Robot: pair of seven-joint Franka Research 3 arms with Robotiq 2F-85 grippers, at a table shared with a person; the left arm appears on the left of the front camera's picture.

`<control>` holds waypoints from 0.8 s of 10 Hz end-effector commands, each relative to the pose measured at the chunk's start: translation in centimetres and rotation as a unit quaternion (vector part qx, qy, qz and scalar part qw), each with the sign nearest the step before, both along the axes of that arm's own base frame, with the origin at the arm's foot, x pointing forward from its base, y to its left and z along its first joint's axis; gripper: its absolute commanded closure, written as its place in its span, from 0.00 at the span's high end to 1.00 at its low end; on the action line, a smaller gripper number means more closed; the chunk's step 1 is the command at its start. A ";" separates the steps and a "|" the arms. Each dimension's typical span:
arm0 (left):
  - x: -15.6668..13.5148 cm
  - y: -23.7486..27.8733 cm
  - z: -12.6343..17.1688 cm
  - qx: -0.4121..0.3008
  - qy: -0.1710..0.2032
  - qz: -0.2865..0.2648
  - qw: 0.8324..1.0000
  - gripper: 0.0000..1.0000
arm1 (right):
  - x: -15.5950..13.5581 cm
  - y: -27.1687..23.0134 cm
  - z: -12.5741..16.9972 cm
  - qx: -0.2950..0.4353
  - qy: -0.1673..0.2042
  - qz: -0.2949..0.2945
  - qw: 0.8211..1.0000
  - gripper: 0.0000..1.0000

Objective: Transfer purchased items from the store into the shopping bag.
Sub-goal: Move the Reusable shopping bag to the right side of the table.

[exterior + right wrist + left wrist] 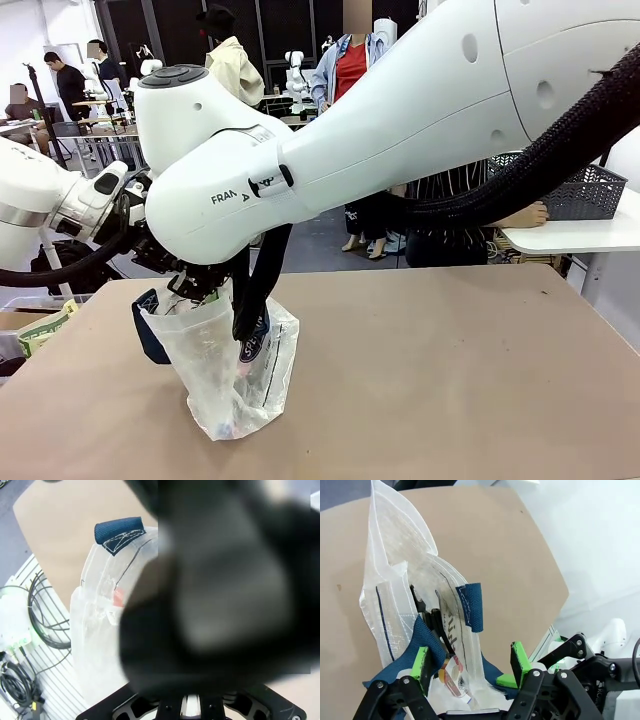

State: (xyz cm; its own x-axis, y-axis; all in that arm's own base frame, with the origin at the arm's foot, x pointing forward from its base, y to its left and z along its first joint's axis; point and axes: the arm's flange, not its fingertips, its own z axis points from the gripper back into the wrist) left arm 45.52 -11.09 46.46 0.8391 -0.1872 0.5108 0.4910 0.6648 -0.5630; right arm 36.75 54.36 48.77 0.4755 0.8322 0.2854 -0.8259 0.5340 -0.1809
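Observation:
The clear shopping bag (222, 385) with navy handles stands on the brown table's left half. My right gripper (243, 328) is at its rim by a navy strap, shut; what it holds, if anything, is hidden. A colourful packet (256, 349) lies in the bag, also seen as a red-and-white packet (453, 672) in the left wrist view. My left gripper (471, 662) is at the bag's rim, its green pads (422, 663) wide apart with the bag wall and a navy strap (471, 607) between them. The store, a dark lattice basket (585, 192), sits far right.
The basket rests on a white side table (575, 237), where a person's hand (525, 215) lies beside it. A box with green-printed packs (40, 328) sits off the table's left edge. The brown table (450, 380) stretches bare to the right of the bag.

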 end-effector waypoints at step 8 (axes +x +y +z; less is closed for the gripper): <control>2.2 0.2 -0.7 0.004 0.005 0.135 0.991 0.81 | -0.5 0.7 -0.3 -0.014 -0.017 -0.007 1.000 0.00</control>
